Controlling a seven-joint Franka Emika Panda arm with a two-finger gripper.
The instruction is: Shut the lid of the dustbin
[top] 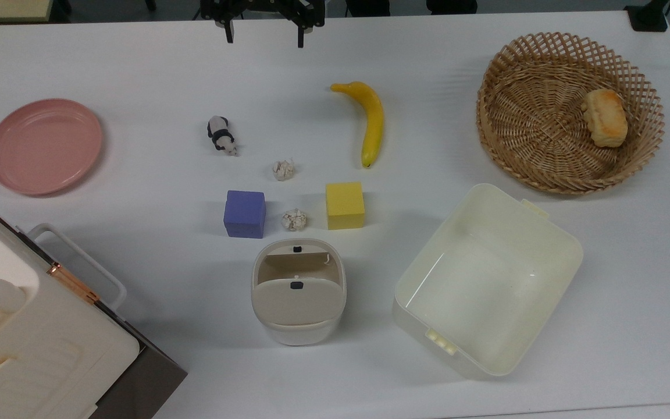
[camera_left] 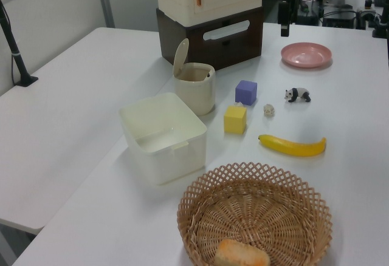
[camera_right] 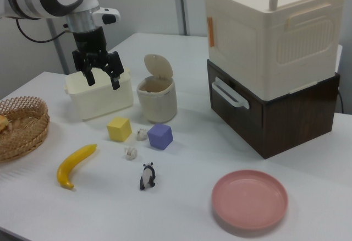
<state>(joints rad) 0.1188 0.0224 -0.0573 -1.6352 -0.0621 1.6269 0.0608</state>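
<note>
The small off-white dustbin (top: 298, 326) (camera_left: 196, 93) (camera_right: 158, 102) stands near the table's front edge in the top view. Its beige-grey lid (top: 297, 301) (camera_left: 180, 55) (camera_right: 158, 66) is tilted up on its hinge, so the bin's mouth is uncovered; a small black button shows on the flap. My gripper (top: 264, 34) (camera_right: 103, 79) hangs open and holds nothing, high over the table's far edge in the top view. It is well apart from the bin. In the right view it appears in front of the cream tub.
Just beyond the bin are a purple cube (top: 245, 213), a yellow cube (top: 345, 205) and two crumpled paper balls (top: 294, 219). Further off lie a banana (top: 370, 122), a panda toy (top: 221, 135) and a pink plate (top: 44, 145). A cream tub (top: 567, 247), a wicker basket (top: 489, 93) with bread and a big white appliance (top: 21, 337) flank the bin.
</note>
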